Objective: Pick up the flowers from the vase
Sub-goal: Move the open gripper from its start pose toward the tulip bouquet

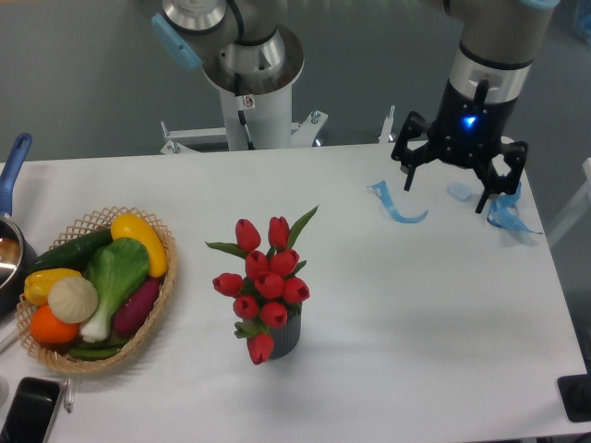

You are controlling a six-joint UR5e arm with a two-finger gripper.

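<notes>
The flowers (266,281), a bunch of red tulip buds with green leaves, stand in the vase (285,339), a small dark ribbed cylinder near the table's middle front. Most of the vase is hidden behind the blooms. My gripper (447,191) hangs above the table's back right, far from the bouquet, up and to its right. Its black fingers (407,172) are spread wide apart and hold nothing.
A wicker basket (159,305) of toy vegetables sits at the left. A pot with a blue handle (11,166) stands at the far left edge and a black phone (28,412) lies at the front left corner. Blue ribbon scraps (397,208) lie under the gripper.
</notes>
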